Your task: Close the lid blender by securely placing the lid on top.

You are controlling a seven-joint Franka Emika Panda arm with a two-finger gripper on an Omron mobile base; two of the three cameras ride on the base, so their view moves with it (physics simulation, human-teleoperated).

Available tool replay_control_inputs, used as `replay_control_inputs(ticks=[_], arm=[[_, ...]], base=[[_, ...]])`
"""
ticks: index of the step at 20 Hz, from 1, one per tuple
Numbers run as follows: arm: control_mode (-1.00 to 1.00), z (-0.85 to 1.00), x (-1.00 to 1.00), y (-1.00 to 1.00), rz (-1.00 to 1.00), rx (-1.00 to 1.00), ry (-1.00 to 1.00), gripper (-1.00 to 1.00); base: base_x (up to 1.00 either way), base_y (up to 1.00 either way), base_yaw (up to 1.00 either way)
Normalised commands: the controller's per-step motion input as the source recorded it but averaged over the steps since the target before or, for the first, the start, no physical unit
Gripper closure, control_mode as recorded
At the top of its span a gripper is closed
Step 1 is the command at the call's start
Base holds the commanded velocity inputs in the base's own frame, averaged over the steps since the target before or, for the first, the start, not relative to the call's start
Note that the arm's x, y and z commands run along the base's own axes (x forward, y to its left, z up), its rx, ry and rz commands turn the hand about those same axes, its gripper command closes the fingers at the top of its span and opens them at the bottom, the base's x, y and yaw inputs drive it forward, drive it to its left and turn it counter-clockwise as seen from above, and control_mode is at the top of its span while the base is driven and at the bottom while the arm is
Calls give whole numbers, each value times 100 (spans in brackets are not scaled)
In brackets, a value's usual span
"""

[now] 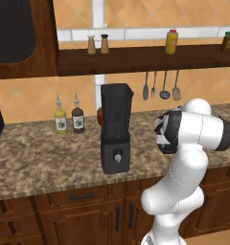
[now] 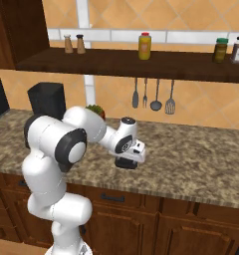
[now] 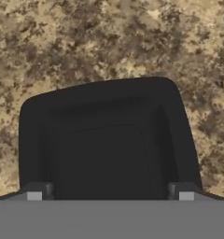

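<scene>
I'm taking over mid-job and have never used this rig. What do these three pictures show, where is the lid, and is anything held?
The machine is a white robot arm on a driving base. Two pictures come from cameras on the base, behind the arm to its left and right. The third looks along the hand itself. The blender stands on the speckled counter, its jar open on top, with two sauce bottles to its left. In the hand view the black lid lies flat on the counter, right below the gripper. The fingers are spread wide on either side of it, so nothing appears to be held.
</scene>
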Motion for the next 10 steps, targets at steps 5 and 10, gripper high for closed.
replay_control_inputs(ticks=[5, 10], arm=[[-100, -17, 18, 0, 0, -1, 0, -100], [-100, -34, 0, 0, 0, -4, 0, 100]], base=[[0, 0, 0], [0, 0, 0]])
